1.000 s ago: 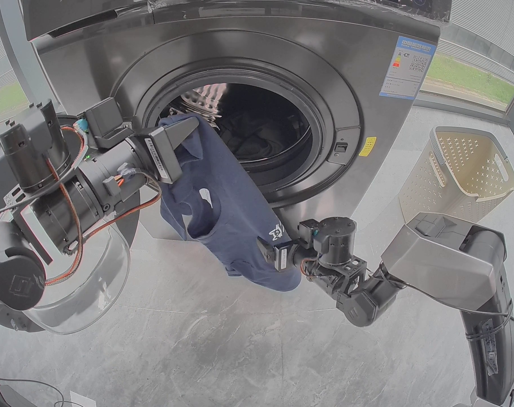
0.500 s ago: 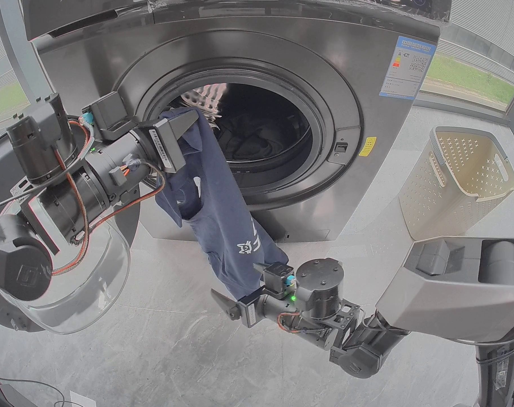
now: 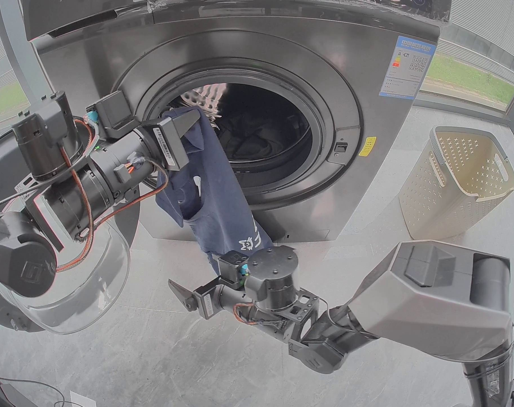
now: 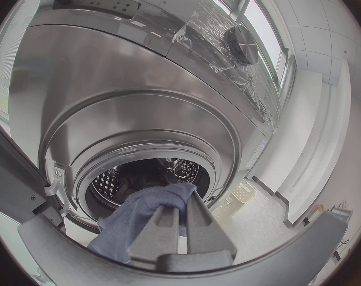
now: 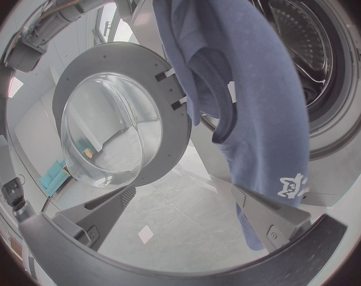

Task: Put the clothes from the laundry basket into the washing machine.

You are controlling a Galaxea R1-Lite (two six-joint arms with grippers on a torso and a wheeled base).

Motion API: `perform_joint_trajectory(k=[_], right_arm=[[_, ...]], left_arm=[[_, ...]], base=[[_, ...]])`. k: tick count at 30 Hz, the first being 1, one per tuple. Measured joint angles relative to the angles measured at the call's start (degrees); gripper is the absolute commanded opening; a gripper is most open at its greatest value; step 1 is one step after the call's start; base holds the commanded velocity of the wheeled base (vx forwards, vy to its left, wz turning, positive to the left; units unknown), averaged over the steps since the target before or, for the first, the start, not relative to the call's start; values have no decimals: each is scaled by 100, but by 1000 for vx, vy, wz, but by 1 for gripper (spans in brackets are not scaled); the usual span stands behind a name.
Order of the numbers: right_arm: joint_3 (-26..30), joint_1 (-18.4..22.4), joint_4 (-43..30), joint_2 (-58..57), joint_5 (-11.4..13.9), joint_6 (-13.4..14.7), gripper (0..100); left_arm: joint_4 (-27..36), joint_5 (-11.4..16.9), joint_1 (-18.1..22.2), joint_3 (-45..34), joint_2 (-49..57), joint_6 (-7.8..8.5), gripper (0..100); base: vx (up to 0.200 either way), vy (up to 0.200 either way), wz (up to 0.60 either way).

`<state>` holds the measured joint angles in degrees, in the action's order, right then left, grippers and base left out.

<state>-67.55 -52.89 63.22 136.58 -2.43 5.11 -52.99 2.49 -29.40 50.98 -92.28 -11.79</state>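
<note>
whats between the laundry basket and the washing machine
Just bare floor, seen in the head view. The laundry basket stands apart from the washing machine, with nothing lying in the gap.

I count one washer (image 3: 336, 69), one door (image 3: 98, 289) and one basket (image 3: 438, 199). One shirt (image 3: 223, 199) is outside the drum (image 3: 212, 96); the dark clothes (image 3: 251, 137) inside I cannot count.

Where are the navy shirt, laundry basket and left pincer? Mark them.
navy shirt (image 3: 223, 207): head view, hanging middle.
laundry basket (image 3: 429, 202): head view, outer wall.
left pincer (image 3: 193, 121): head view, between fingertips.
</note>
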Motion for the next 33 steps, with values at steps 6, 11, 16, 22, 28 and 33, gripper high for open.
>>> perform_joint_trajectory(k=[6, 11, 16, 22, 28, 33], right_arm=[[-1092, 67, -477, 518, 18, 28, 100], [-2096, 171, -928, 1047, 24, 44, 100], [-3072, 354, -1352, 1543, -26, 48, 100], [-3538, 786, -1552, 1929, -197, 44, 100], [-3600, 990, -1560, 2022, -277, 6, 100], [-3634, 996, -1581, 2047, -288, -11, 100]], left_arm=[[11, -2, 0, 17, 2, 0, 0], [22, -2, 6, 10, 26, 0, 0], [44, -4, 28, -33, 77, -2, 0], [79, -4, 63, -101, 172, -4, 0], [80, -4, 80, -165, 229, -6, 0], [83, -11, 91, -204, 260, -6, 0]], base=[[0, 0, 0], [0, 0, 0], [0, 0, 0], [0, 0, 0], [0, 0, 0], [0, 0, 0]])
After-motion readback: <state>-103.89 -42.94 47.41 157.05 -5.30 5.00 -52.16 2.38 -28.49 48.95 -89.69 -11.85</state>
